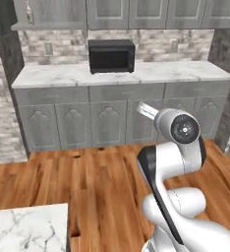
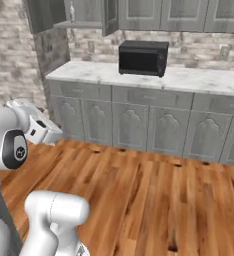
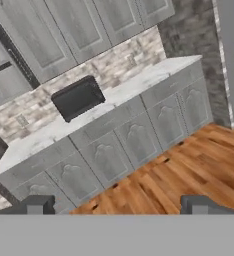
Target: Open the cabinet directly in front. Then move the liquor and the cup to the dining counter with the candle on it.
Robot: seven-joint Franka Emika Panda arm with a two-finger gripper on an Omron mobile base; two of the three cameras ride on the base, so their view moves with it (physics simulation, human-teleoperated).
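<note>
Hand view, jaws spread and empty over bare wood floor (image 3: 199,150), marble counter (image 3: 139,82) edge well apart.

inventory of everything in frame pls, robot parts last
cabinet: one, grey wood-grain, upper wall at left, door swung open, shelf inside
other wall cabinets: a row, grey, doors shut, above the backsplash
liquor: one, small pale bottle shape, on the open cabinet's shelf; too small to tell more
microwave: one, black, on the marble counter
marble counter: one, white, over base cabinets, brick backsplash behind
base cabinets: a row, grey, below that counter
floor: wood planks
marble slab: one, white, near left corner
arm: one, white
tool: one, dark tips, open, holding nothing
</note>
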